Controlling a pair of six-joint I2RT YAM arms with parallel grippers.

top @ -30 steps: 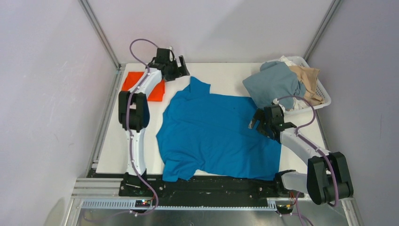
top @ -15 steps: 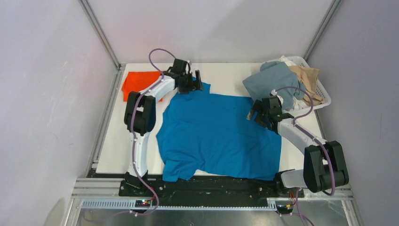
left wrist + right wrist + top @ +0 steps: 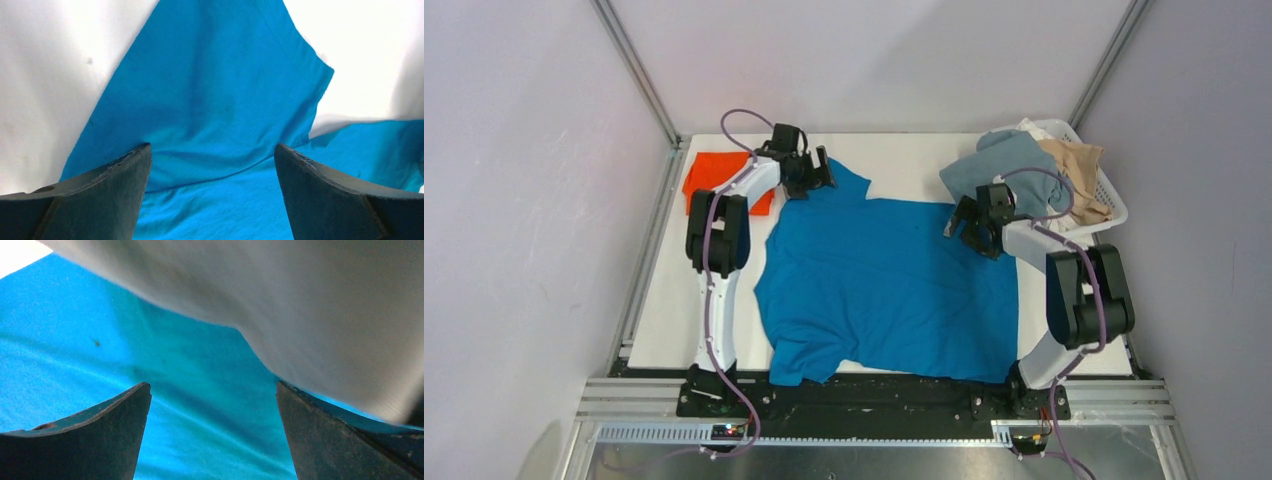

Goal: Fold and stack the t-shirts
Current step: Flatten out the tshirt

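Note:
A royal blue t-shirt (image 3: 884, 285) lies spread flat across the middle of the table. My left gripper (image 3: 817, 175) is open over its far left sleeve (image 3: 215, 95), close above the cloth. My right gripper (image 3: 964, 222) is open over the shirt's far right corner (image 3: 165, 390), next to the basket. An orange-red t-shirt (image 3: 714, 172) lies folded at the far left, partly hidden by the left arm. A grey-blue shirt (image 3: 1009, 175) and a tan shirt (image 3: 1079, 165) are heaped in the basket.
The white slotted basket (image 3: 1109, 215) stands at the far right corner, cloth spilling over its near rim; a blurred pale mass (image 3: 300, 300) fills the upper right wrist view. Bare white table (image 3: 664, 310) shows left of the blue shirt.
My left gripper swung right over the blue sleeve, then drew back a little left. My right gripper moved away from me to the shirt's far right corner by the basket.

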